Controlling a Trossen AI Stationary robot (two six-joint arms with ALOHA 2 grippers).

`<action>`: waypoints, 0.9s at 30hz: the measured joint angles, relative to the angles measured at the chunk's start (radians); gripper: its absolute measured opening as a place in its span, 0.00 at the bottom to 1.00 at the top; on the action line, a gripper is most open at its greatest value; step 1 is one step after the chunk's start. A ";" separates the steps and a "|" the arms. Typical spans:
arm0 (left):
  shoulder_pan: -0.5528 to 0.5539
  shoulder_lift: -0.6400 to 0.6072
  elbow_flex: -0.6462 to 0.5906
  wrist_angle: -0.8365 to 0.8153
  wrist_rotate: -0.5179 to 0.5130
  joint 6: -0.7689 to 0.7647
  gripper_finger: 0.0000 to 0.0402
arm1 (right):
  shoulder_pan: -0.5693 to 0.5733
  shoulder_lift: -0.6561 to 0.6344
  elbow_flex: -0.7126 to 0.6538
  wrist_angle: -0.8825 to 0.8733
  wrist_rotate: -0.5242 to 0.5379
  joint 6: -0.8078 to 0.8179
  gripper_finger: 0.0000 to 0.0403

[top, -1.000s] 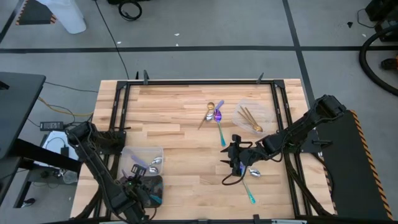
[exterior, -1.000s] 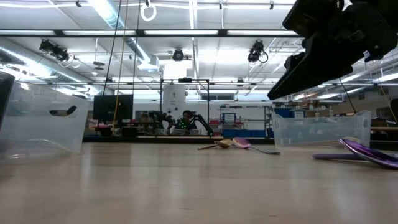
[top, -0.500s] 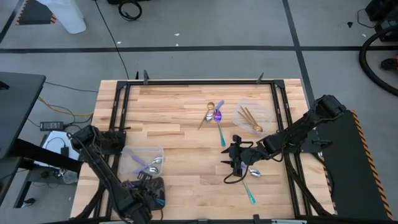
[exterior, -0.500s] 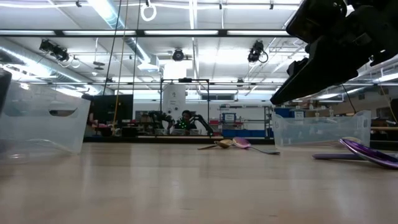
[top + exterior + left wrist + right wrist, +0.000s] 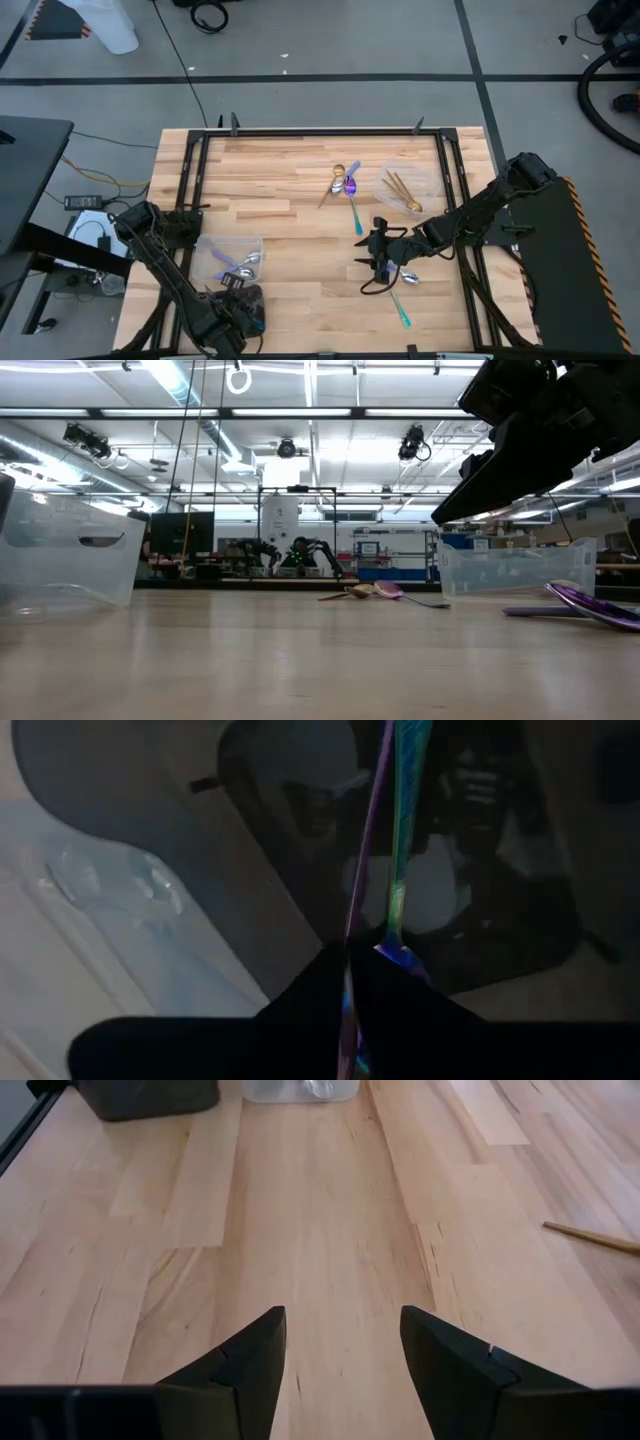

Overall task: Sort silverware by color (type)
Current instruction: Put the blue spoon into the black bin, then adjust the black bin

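Wooden tabletop (image 5: 280,200) carries scattered silverware (image 5: 345,185). Left gripper (image 5: 365,970), jaws apparently pinching an iridescent spoon (image 5: 400,820) over the dark tray (image 5: 240,300), could drop it outside. Right gripper (image 5: 340,1350) hovers wide, empty.

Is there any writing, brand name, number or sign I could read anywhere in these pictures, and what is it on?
None can be read.
Silverware, clear trays and table: no print shows.
Far room in the low view: a blue panel and a pale board may carry text, too small to read.
Orange and black stripes beside the table's right edge: a warning pattern, no words.
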 joint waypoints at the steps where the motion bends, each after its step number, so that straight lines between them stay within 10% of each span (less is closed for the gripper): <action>1: 0.000 0.000 -0.003 0.001 0.000 0.002 0.10 | 0.000 0.000 0.000 0.000 0.000 -0.001 0.52; 27: 0.044 0.000 -0.021 -0.085 -0.048 0.028 0.18 | -0.011 -0.007 -0.001 -0.016 -0.024 -0.014 0.52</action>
